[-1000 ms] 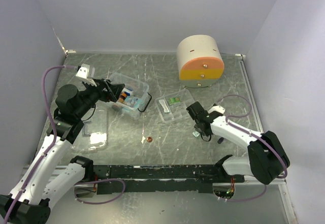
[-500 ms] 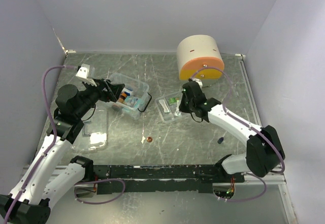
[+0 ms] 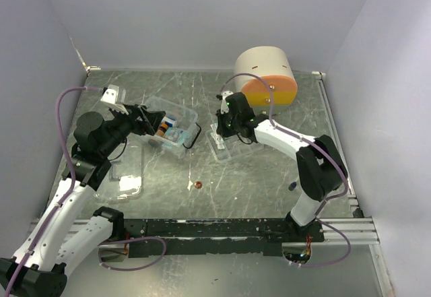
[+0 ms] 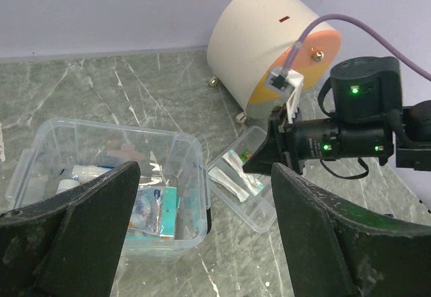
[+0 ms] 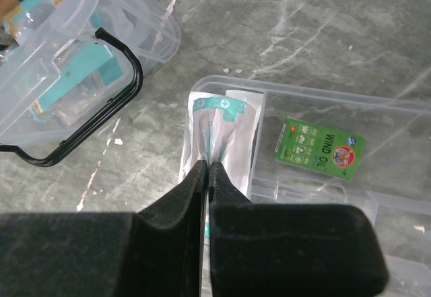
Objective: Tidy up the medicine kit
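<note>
The right end effector (image 5: 209, 167) pinches a white-and-teal packet (image 5: 219, 114) over the small tray (image 5: 303, 96), beside a green sachet (image 5: 318, 148). The left end effector (image 4: 202, 182) hangs wide open above the clear box (image 4: 101, 130).

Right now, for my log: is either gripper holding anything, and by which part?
The right gripper pinches a white-and-teal packet by its middle, with the far end sticking out over the clear tray. The left gripper is open and empty.
</note>
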Action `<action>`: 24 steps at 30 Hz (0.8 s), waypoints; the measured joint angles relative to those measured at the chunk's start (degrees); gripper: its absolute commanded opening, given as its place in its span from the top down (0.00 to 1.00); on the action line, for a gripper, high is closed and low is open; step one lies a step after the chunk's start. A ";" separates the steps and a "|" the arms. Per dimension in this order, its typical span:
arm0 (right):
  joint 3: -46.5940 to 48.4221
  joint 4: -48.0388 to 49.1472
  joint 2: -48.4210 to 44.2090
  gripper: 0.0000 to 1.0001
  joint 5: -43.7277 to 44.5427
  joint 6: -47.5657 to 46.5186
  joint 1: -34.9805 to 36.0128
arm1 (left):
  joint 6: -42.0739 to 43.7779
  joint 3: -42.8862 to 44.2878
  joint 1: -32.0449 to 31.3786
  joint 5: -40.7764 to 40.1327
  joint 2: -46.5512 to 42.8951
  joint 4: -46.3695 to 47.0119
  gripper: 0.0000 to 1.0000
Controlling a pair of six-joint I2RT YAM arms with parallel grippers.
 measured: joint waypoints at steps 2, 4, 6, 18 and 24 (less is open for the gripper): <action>1.07 -0.33 1.81 1.00 -0.59 -1.49 0.31 | 0.00 0.00 0.00 0.00 0.02 0.00 0.10; 1.99 -0.83 3.28 1.00 -0.63 -2.71 0.66 | 0.00 0.00 0.00 0.00 0.02 0.00 0.10; 2.45 -1.31 4.37 1.00 -0.24 -3.65 1.07 | 0.00 0.00 0.07 0.00 0.02 0.00 0.10; 3.41 -3.93 9.88 1.00 3.50 -5.66 4.11 | 0.00 0.00 0.11 0.00 0.26 0.00 0.10; 3.43 -2.95 10.56 1.00 7.96 -5.64 5.51 | 0.00 0.00 0.11 -0.02 0.28 0.00 0.10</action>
